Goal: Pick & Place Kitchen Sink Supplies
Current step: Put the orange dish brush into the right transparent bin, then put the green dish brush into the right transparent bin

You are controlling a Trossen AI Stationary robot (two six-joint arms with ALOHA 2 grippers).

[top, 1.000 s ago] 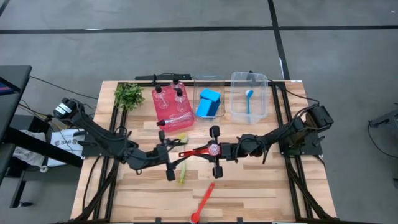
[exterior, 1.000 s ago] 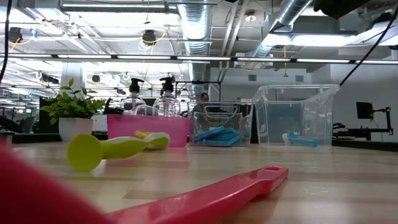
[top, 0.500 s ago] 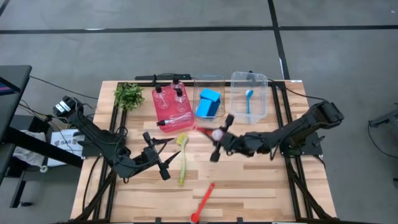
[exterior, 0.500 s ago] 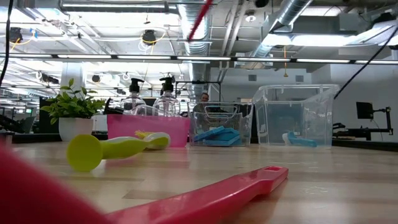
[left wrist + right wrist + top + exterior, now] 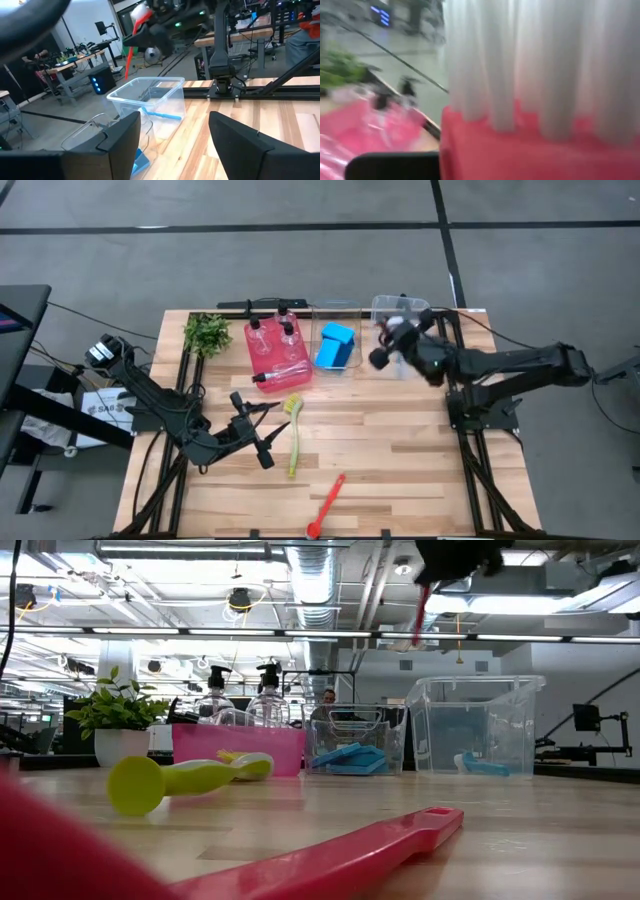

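My right gripper [image 5: 392, 345] hovers over the right clear bin [image 5: 420, 308], shut on a red long-handled brush [image 5: 131, 45]. Its white bristles [image 5: 520, 60] fill the right wrist view, and the handle [image 5: 421, 608] hangs down. A blue brush [image 5: 400, 338] lies in that bin. My left gripper [image 5: 252, 436] is open and sits low at the table's left-centre, holding nothing. A yellow-green brush [image 5: 293, 430] and a second red brush [image 5: 325, 505] lie flat on the table. Blue sponges [image 5: 337, 345] sit in the middle clear bin, and pump bottles [image 5: 278, 340] in the red bin. My right gripper holds the red brush near its bristle head [image 5: 520, 150]; the gripper body hides the exact place of contact. The brush is lifted clear, with its white bristles up by the gripper and its red handle [image 5: 129, 57] hanging down above the right clear bin.
A leafy plant [image 5: 207, 332] stands at the far left corner. The red bin [image 5: 255, 370], the middle clear bin [image 5: 335, 307] and the right clear bin line the far edge. Bare wood [image 5: 420, 450] lies on the table's near right.
My right gripper has lifted the red brush from the table's centre and carried it up and toward the far right, over the right clear bin. The brush has turned from lying level to hanging handle-down. My left gripper has drawn back a little toward the table's left.
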